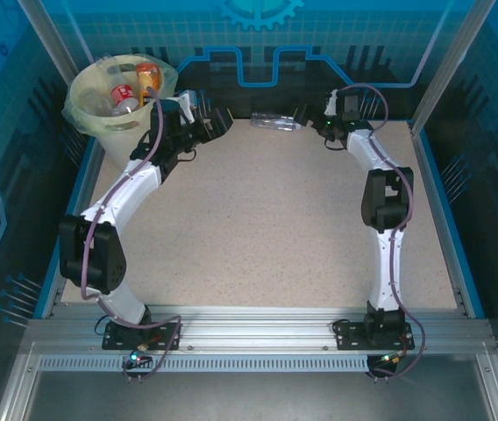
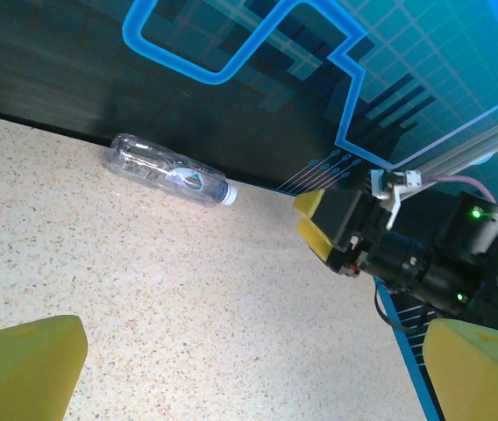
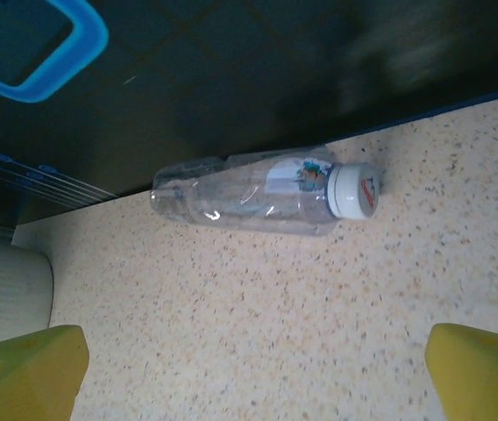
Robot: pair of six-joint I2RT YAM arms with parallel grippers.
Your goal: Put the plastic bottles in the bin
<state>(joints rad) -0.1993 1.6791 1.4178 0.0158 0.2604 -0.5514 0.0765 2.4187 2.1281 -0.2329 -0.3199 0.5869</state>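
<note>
A speckled tabletop (image 1: 258,228) is observed, with the cream-yellow bin (image 1: 81,112) (lined with a clear bag) stationed at its far left corner. Two bottles are seen inside the bin: a red-labelled bottle (image 1: 124,96) and an orange bottle (image 1: 148,77), lying close together. One clear bottle (image 3: 249,200) is found outside the bin, laid on its side on the tabletop against the foot of the dark back wall (image 2: 74,79); its white cap (image 3: 356,190) is turned toward the right arm's side, and its body appears somewhat crumpled. The left hand (image 1: 214,123) is held just beside the bin, high over the tabletop, its jaws spread wide with nothing between them; its yellow pads (image 2: 25,364) are noted at the lower corners of the left wrist view, well apart from the clear bottle. The right hand (image 3: 258,373) is likewise seen fully spread and unloaded, directed at the clear bottle from near by but not touching it. The clear bottle is thus placed between the two hands along the far edge, gripped by neither.
</note>
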